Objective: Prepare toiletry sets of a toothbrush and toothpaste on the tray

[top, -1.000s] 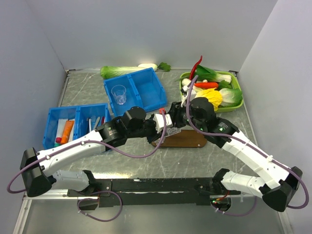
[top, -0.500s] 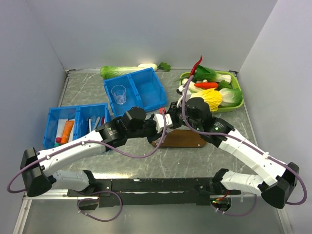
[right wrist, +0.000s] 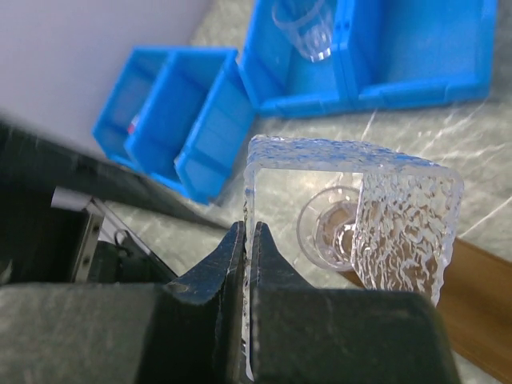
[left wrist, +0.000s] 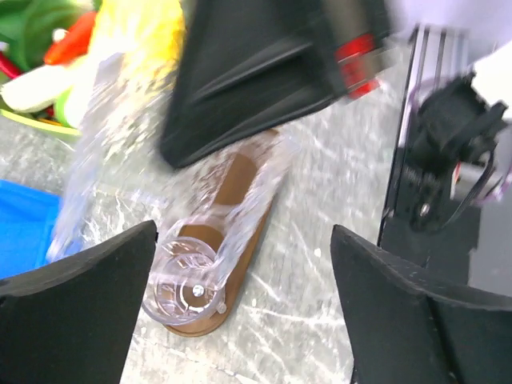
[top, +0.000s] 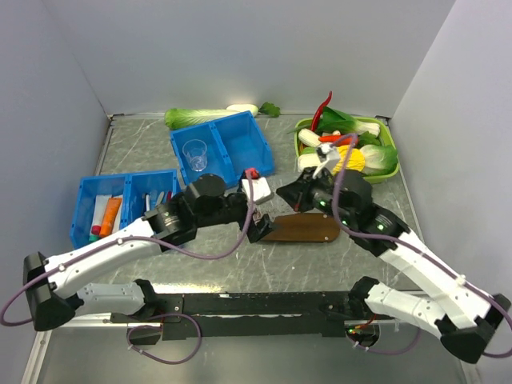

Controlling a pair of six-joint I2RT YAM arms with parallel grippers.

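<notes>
A clear cup stands on the near end of the dark-brown tray; the right wrist view also shows this cup, through clear plastic. My right gripper is shut on the wall of a clear, textured plastic container and holds it above the tray. From the top view the right gripper hangs over the tray's left end. My left gripper is open and empty, just left of the tray. A second cup stands in a blue bin. Brushes and tubes lie in the left blue bin.
A two-part blue bin sits behind the tray, and a second blue bin is at the left. At the back right stands a green tray of vegetables. A leafy vegetable lies by the back wall.
My left gripper has opened and risen a little. My right gripper has shut on a plastic container's wall and risen a little with it, leaving one cup on the tray.
</notes>
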